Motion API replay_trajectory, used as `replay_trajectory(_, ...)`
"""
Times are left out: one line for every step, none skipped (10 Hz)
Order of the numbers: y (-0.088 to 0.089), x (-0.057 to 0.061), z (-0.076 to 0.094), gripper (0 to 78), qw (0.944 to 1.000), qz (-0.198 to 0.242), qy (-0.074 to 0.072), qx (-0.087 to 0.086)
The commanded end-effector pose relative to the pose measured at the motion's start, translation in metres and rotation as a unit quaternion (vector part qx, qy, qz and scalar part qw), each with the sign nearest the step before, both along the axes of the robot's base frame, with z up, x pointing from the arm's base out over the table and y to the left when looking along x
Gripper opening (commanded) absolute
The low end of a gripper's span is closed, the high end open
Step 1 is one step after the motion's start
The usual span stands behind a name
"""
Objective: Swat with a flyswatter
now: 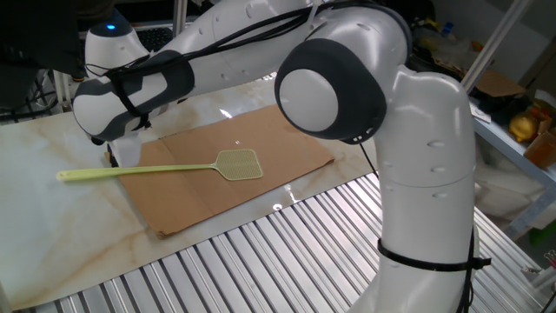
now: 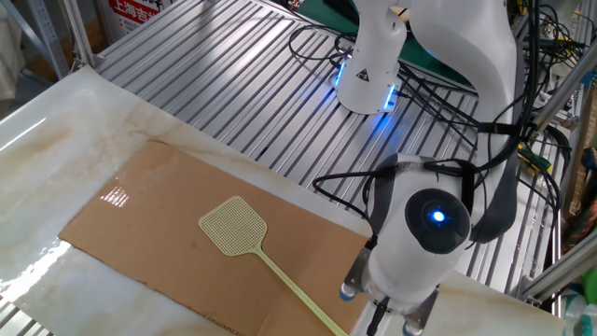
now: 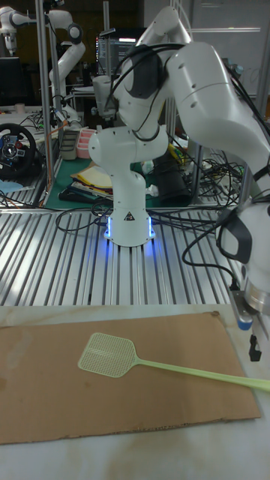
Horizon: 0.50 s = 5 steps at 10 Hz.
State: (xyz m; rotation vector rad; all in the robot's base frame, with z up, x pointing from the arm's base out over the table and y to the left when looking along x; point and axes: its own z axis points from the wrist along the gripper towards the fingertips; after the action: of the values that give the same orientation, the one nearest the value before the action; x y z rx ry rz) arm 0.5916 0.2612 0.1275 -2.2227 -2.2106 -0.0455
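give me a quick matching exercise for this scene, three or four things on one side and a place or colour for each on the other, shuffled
Things:
1. flyswatter
2. cardboard sheet
3. gripper
4. robot base

Descriptions:
A. flat brown, lying on the marble tabletop
B. glowing blue, standing on the ribbed metal surface
C. pale yellow-green, head resting on the cardboard
D. beside the handle's far end, not holding it

Pairs: 1-C, 2-A, 3-D, 4-B
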Motion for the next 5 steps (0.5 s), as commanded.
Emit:
replay_trajectory(0.0005,0.0056,-0.0108,0.0,0.9999,-0.007,-0.005,-0.008)
replay_trajectory(0.0005,0.0058,-0.0113,0.0,0.9999,-0.009,-0.005,-0.008)
replay_trajectory(0.0005,0.0059,-0.0119,0.0,0.9999,-0.011,-0.005,-0.006)
replay_trajectory(0.0006,0.0056,-0.0121,0.0,0.9999,-0.01,-0.005,-0.008)
replay_trajectory(0.0006,0.0056,-0.0121,0.0,0.9999,-0.012,-0.006,-0.009)
